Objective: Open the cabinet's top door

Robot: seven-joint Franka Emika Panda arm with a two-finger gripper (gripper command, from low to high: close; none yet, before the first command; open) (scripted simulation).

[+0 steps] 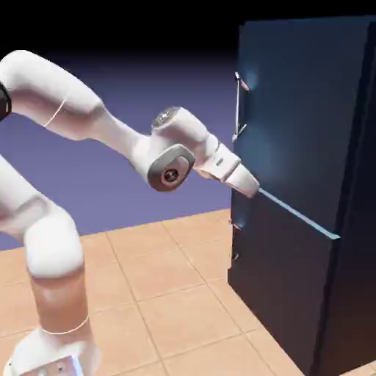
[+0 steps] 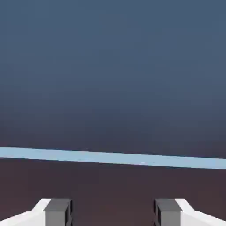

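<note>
Hovering with my gripper (image 2: 113, 212) spread wide, nothing between the fingers, right at the cabinet (image 1: 308, 220) front's light-blue seam (image 2: 113, 157). Top door (image 1: 301, 110) above it; handle (image 1: 238, 106) higher, at its near edge.

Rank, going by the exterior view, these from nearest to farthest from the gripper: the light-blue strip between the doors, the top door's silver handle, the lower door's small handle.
From the gripper:
1. The light-blue strip, just beside the fingertips, running away to the right.
2. The lower door's small handle, below.
3. The top door's silver handle, above; its bottom end is about as near as the small handle, so 2 and 3 are close.
</note>
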